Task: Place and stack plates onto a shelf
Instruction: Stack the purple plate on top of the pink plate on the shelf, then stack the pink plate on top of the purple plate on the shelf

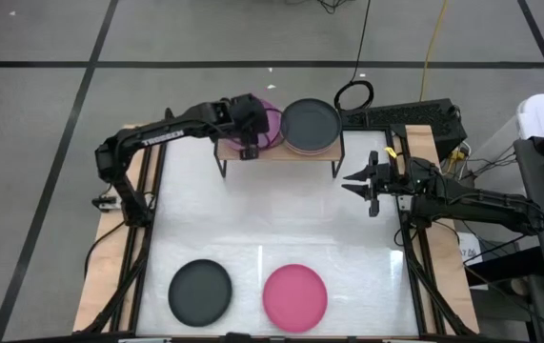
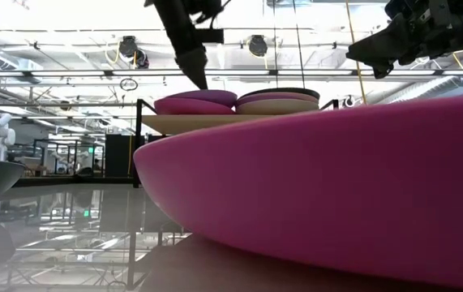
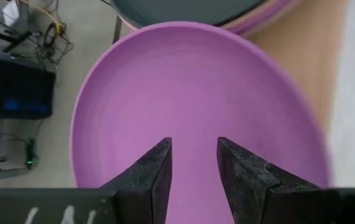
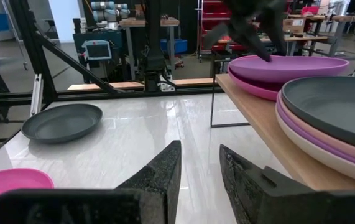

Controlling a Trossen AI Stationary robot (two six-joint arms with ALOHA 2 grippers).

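High view: the left end effector [image 1: 250,133] hovers over the purple plate [image 1: 268,118] on the shelf [image 1: 324,155], beside the dark-topped stack [image 1: 310,125]. Left wrist view: its fingers [image 3: 154,175] stand slightly apart, empty; dragging could shove the plate off the edge. Plates lie flat, round, without long axis. Right end effector [image 1: 365,184] waits open.

floor [image 1: 43,105]: grey, dark seams | ceiling lights [image 2: 255,45] | cable [image 1: 431,48]: yellow
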